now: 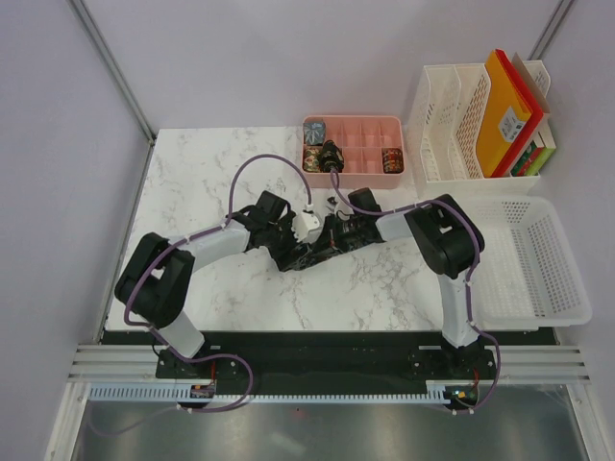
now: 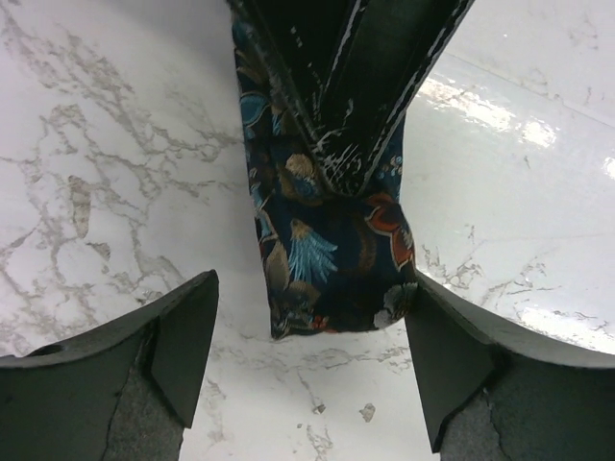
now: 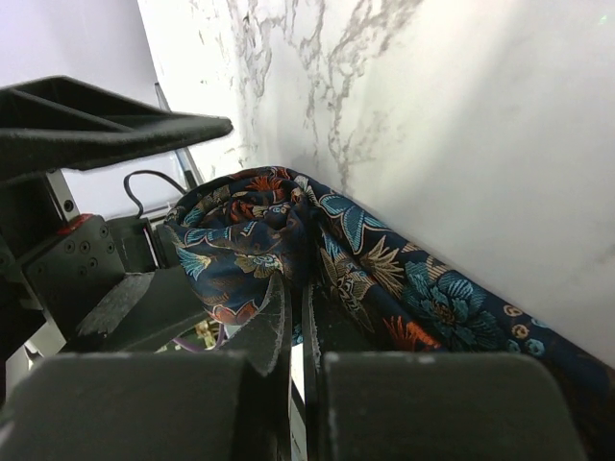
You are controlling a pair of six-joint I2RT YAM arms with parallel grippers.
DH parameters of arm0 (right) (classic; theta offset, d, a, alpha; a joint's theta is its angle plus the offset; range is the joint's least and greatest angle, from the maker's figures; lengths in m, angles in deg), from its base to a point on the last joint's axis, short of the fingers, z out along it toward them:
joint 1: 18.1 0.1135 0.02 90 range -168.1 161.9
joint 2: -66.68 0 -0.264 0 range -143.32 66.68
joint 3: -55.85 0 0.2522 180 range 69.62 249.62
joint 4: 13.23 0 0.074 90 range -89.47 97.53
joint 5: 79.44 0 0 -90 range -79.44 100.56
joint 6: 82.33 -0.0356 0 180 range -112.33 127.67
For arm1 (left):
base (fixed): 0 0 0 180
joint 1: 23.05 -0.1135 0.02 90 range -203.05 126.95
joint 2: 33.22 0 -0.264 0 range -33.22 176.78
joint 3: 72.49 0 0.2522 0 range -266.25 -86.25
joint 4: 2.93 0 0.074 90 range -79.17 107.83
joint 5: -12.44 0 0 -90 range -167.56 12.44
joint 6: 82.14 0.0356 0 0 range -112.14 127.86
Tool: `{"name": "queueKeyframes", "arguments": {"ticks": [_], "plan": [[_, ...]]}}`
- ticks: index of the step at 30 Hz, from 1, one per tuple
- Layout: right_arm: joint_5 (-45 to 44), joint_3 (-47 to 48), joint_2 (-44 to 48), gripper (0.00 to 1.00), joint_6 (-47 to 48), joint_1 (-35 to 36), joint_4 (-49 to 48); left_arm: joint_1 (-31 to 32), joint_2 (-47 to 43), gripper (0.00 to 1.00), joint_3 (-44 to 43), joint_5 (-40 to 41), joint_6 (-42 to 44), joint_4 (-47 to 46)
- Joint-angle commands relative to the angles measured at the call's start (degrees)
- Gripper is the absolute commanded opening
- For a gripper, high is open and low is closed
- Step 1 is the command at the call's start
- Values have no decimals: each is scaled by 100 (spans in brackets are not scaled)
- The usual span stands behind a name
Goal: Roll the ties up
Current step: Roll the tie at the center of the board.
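A dark navy tie with a blue, orange and tan floral pattern [image 1: 313, 254] lies on the marble table between both grippers. In the left wrist view its folded end [image 2: 327, 259] lies on the marble between my left gripper's [image 2: 309, 317] open fingers; the right finger [image 2: 447, 355] touches its corner. My right gripper [image 3: 296, 298] is shut on a fold of the tie [image 3: 250, 240], which trails off to the right [image 3: 432, 298]. The right gripper's black fingers [image 2: 356, 86] pinch the tie from above in the left wrist view. In the top view both grippers, left [image 1: 300, 240] and right [image 1: 332, 235], meet mid-table.
A pink compartment tray [image 1: 365, 130] at the back holds four rolled ties: grey-blue [image 1: 314, 132], brown, dark [image 1: 332, 154], red-brown [image 1: 392, 159]. A white file rack with books [image 1: 461, 125] stands at the back right. A white basket [image 1: 538, 259] sits right of the table.
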Motion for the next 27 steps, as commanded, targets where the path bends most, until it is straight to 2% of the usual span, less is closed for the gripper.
{"name": "queueKeyframes", "arguments": {"ticks": [1, 2, 6, 9, 13, 15, 21, 25, 27], "plan": [[-1116, -265, -470, 0, 166, 244, 455, 106, 233, 81, -84, -414, 204, -88], [-1125, -308, -444, 0, 104, 253, 420, 106, 294, 79, -93, -492, 230, -53], [-1116, -475, -391, 0, -168, 323, 121, 88, 409, 53, -155, -388, 537, 447], [-1116, -572, -382, 0, -440, 472, -204, -165, 165, 46, 108, -203, 1073, 773], [-1160, -651, -470, 0, -950, 736, -984, -491, -100, 47, 328, -141, 1749, 1106], [-1177, -564, -601, 0, -1126, 815, -1101, -536, -214, 49, 311, -247, 1821, 1230], [-1204, -423, -690, 0, -1250, 833, -1259, -510, -250, 70, 126, -765, 1514, 1354], [-1213, -458, -646, 0, -1197, 824, -1207, -501, -171, 74, 249, -644, 1199, 1091], [-1152, -423, -646, 0, -1145, 824, -1137, -431, -154, 72, 406, -406, 1058, 697]]}}
